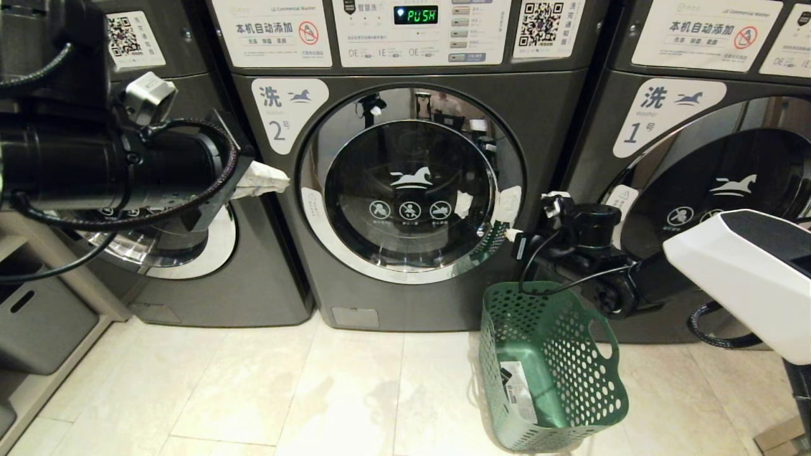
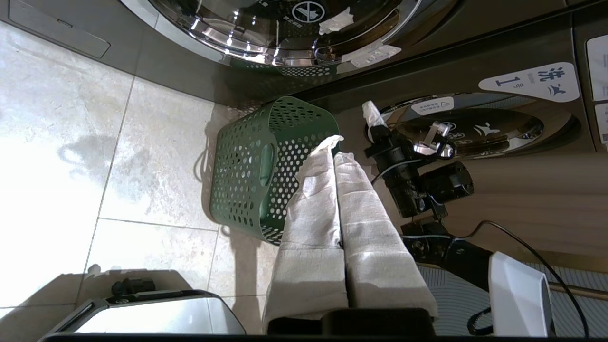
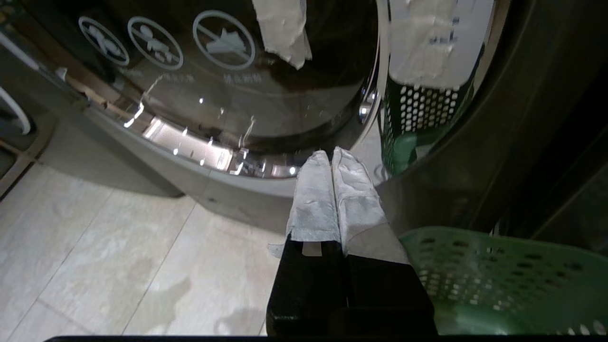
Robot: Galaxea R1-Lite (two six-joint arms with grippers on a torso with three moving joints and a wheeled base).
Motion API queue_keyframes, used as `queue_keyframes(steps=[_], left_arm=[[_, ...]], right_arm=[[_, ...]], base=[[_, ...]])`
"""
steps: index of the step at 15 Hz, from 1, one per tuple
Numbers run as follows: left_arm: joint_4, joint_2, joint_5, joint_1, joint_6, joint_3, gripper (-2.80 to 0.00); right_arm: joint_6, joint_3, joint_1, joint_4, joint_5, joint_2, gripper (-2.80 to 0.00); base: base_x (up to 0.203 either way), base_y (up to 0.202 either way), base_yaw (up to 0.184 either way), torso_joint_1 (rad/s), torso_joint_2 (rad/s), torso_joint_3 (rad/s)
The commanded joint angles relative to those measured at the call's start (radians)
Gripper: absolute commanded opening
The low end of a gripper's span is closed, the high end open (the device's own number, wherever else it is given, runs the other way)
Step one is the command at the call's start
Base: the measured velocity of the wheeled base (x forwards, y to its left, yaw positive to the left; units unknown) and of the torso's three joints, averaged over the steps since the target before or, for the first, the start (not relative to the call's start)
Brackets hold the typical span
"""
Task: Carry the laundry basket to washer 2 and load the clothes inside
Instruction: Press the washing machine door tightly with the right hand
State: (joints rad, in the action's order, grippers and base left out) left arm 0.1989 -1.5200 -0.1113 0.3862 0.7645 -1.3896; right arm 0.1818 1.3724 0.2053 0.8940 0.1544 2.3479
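Note:
Washer 2 (image 1: 412, 183) stands straight ahead with its round glass door closed; its "2" label (image 1: 282, 120) is beside the door. The green laundry basket (image 1: 551, 367) stands on the floor in front of the washer's right corner. I see only the white sticker on its base inside; the clothes are out of view. My right gripper (image 1: 513, 236) is shut and empty, its white-wrapped tips (image 3: 331, 154) close to the lower right of the door's chrome rim, above the basket (image 3: 498, 280). My left gripper (image 1: 265, 179) is raised left of the door, also shut on nothing (image 2: 335, 147).
Washer 1 (image 1: 697, 190) stands to the right and another washer (image 1: 190, 253) to the left. A grey bin on a low shelf (image 1: 38, 316) is at the far left. The control panel above shows "PUSH" (image 1: 415, 14). Pale floor tiles (image 1: 285, 392) spread in front.

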Motion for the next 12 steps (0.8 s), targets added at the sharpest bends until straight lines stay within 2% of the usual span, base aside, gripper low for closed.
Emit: queue_keyframes(steps=[1,9,12], left_arm=[[0.002,0.026,-0.001,0.000,0.006,0.018,-2.80],[0.003,0.078,0.007,-0.007,0.006,0.047,-2.80],[0.004,0.086,0.005,-0.006,0.006,0.046,-2.80]], right_arm=[[-0.009,0.110,0.002,0.016,-0.011,0.080,-2.80],[-0.076,0.464,-0.009,0.061,-0.035,0.298,-2.80],[-0.108,0.576,-0.023,0.062,-0.085,0.364,-2.80]], base=[[0.000,0.000,0.000,0.000,0.00,0.000],[0.000,0.000,0.000,0.000,0.00,0.000],[0.000,0.000,0.000,0.000,0.00,0.000]])
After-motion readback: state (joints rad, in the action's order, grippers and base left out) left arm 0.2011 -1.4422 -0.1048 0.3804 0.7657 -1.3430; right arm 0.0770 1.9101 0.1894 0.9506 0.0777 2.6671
